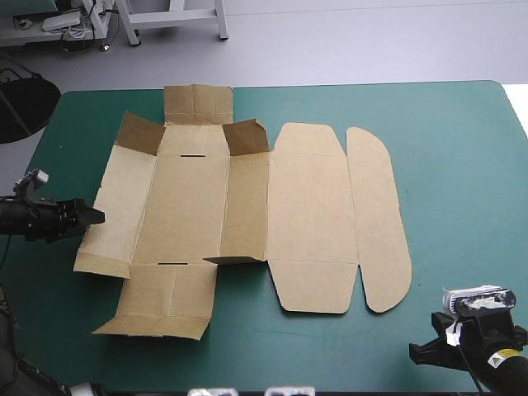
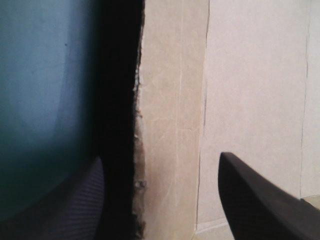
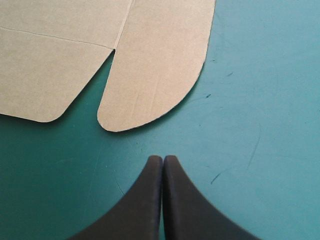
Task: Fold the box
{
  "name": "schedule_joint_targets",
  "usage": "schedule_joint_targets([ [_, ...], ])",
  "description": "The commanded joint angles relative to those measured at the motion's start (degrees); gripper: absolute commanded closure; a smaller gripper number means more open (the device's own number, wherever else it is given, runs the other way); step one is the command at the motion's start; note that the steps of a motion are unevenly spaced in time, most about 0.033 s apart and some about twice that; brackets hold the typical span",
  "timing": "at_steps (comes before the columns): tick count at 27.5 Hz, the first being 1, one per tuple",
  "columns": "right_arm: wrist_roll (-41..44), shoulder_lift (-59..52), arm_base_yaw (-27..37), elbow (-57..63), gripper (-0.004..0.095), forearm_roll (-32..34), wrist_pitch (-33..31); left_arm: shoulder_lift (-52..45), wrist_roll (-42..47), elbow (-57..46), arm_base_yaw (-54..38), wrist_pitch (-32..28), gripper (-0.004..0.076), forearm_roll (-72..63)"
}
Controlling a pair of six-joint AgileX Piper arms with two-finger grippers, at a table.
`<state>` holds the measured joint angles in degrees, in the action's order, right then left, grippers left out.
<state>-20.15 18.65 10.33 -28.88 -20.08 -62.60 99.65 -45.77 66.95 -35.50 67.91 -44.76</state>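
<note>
While the box point(image 1: 247, 206) lies mostly flat, two upper-left flaps raised, folding looks barely begun; left tool point(image 1: 97, 216) open at its edge, right tool point(image 1: 417, 352) closed, lower right.

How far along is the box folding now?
Little is done: the box lies mostly flat; only two far flaps stand up. In hand: the open left gripper is at its left edge. The shut right gripper is clear of the lid flap. The walls are left to raise and tuck.
</note>
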Motion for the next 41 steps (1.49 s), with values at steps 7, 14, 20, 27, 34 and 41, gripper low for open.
schedule_joint_targets([
  [7, -0.6, 0.5, 0.0, -1.5, 0.0921, -0.9, 2.7, 1.5, -1.3, 1.7, 10.8, 1.0, 0.0272, -2.4],
  [14, -0.6, 0.5, 0.0, -1.5, 0.0921, -0.9, 2.5, 1.5, -1.3, 1.7, 17.2, -3.5, 0.0439, 5.7],
  [20, -0.6, 0.5, 0.0, -1.5, 0.0921, -0.8, 2.7, 1.5, -1.3, 1.7, 20.2, -3.8, 0.0733, 7.0],
  [27, -0.6, 0.5, 0.0, -1.5, 0.0921, -0.8, 2.7, 1.4, -1.8, 5.9, 24.6, 1.0, 0.0733, 8.0],
  [34, -0.6, 0.5, 0.0, -1.5, 0.0921, -0.8, 2.7, 1.3, -0.9, 17.4, 31.7, 4.3, 0.0733, 19.8],
  [41, -0.6, 0.5, 0.0, -1.5, 0.0921, -0.8, 2.5, 1.1, -2.0, 28.4, 44.2, 3.5, 0.0733, 35.7],
])
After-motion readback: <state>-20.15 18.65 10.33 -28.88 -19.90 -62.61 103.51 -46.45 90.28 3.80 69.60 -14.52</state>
